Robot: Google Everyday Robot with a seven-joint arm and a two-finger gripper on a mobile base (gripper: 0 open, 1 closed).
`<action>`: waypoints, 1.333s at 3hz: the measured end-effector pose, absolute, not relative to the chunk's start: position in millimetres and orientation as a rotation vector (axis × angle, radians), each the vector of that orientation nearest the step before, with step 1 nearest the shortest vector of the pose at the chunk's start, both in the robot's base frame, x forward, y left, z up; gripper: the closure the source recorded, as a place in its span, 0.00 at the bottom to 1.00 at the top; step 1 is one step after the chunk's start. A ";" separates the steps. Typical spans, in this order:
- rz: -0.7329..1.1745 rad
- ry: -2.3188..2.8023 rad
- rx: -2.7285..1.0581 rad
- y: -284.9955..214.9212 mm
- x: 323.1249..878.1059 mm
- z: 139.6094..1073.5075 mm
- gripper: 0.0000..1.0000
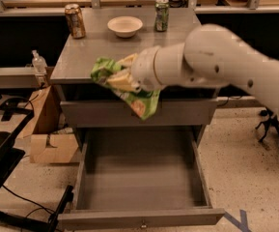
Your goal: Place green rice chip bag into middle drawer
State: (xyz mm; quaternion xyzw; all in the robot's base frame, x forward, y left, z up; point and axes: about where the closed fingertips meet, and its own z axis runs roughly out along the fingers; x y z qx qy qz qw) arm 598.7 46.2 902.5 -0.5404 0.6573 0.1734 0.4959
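Observation:
My gripper (128, 81) is shut on the green rice chip bag (129, 92), a crumpled bright-green foil bag that hangs from it. The bag is in the air in front of the closed upper drawer (95, 114), just below the cabinet top's front edge. The middle drawer (141, 217) is pulled wide open below it, and its grey inside is bare. The bag is above the drawer's back half. My white arm reaches in from the right, and the bag hides the upper drawer's knob.
On the cabinet top (86, 52) stand a brown can (75, 20), a white bowl (124, 26) and a green drink can (161, 14). A cardboard box (52, 139) sits on the floor at the left, with black cables and a frame beside it. Blue tape marks the floor at the right.

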 end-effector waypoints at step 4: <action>0.689 1.709 -1.124 -9.2 546.9 730.2 1.00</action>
